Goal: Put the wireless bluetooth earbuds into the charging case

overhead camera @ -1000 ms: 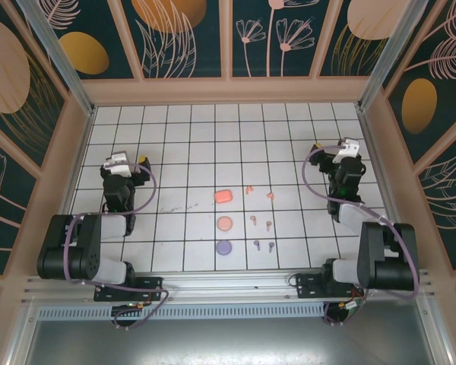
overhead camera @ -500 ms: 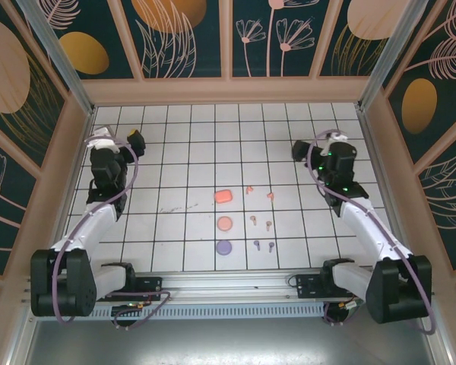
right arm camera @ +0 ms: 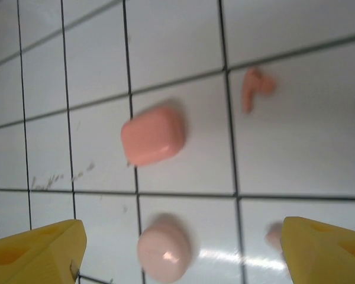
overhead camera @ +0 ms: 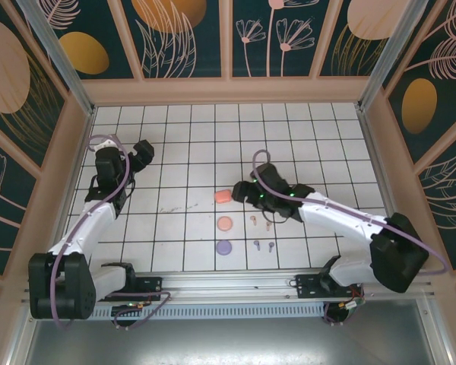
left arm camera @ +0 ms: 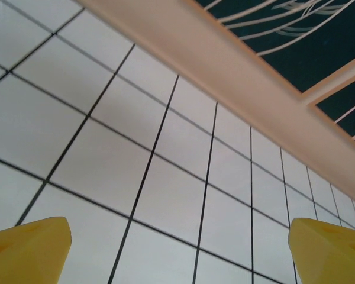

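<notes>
Nearest my side of the table (overhead camera: 175, 239) is the purple case (overhead camera: 224, 247), with the purple buds (overhead camera: 256, 244) just to its right. One row farther sits the peach case (overhead camera: 225, 223) with the tan buds (overhead camera: 253, 219) beside it. Beyond that is the coral case (overhead camera: 223, 196), closed as far as I can tell.

The right gripper (overhead camera: 243, 193) hangs over this far row. Its yellow fingers (right arm camera: 38, 248) are spread wide with nothing between them.

In the right wrist view, the coral bud (right arm camera: 254, 89) lies on a tile ahead of the fingers and toward the right-hand one. It sits well apart from the coral case (right arm camera: 152, 136). Its stem runs roughly across the line the fingers close along, so I'd judge a short advance and a nudge right would let me pinch it.

The left gripper (overhead camera: 140, 156) sits far off at the back left. It too is spread open over bare tiles, so the right arm is clearly nearer.
</notes>
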Robot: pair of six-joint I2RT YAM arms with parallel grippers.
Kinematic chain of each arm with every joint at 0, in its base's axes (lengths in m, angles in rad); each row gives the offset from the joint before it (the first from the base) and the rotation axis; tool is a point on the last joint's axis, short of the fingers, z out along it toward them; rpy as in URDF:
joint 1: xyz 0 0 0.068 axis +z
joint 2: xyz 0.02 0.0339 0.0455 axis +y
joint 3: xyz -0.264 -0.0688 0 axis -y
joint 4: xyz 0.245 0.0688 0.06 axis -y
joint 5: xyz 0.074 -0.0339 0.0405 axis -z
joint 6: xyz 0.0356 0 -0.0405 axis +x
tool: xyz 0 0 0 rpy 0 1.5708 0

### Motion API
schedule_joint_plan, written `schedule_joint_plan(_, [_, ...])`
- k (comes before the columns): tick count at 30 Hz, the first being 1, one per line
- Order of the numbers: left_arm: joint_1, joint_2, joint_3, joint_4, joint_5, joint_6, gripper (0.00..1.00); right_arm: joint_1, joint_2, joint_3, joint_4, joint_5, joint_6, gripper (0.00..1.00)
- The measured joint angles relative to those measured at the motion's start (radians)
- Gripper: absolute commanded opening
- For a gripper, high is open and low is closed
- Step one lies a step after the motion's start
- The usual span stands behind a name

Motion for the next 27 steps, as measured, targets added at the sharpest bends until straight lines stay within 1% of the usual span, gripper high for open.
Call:
schedule_joint_plan(4, [-0.007,0.031,0.026,-0.047,0.013,-0.003,0.94,0.102,0.058,0.061,-0.056,0.032,0.156,0.84])
schedule_joint_plan(7, [-0.011,0.052,0.039,-0.066,0.019,-0.011,0.95,0.148,0.08,0.088,-0.082,0.041,0.264,0.81])
schedule_joint_plan(11, [-0.017,0.077,0.046,-0.084,0.022,-0.022,0.95,0.183,0.119,0.125,-0.134,0.041,0.377,0.79])
schedule_joint_plan(14, [-0.028,0.083,0.046,-0.087,0.022,-0.031,0.95,0.185,0.16,0.179,-0.186,0.046,0.4,0.79])
schedule_joint_plan(18, [-0.045,0.092,0.046,-0.085,0.022,-0.042,0.95,0.148,0.252,0.328,-0.253,0.074,0.315,0.8])
schedule_joint_plan(22, [-0.051,0.105,0.046,-0.082,0.026,-0.05,0.95,0.093,0.359,0.489,-0.301,0.109,0.15,0.81])
schedule_joint_plan(27, [-0.051,0.117,0.046,-0.063,0.051,-0.069,0.98,0.027,0.47,0.602,-0.342,0.121,-0.064,0.82])
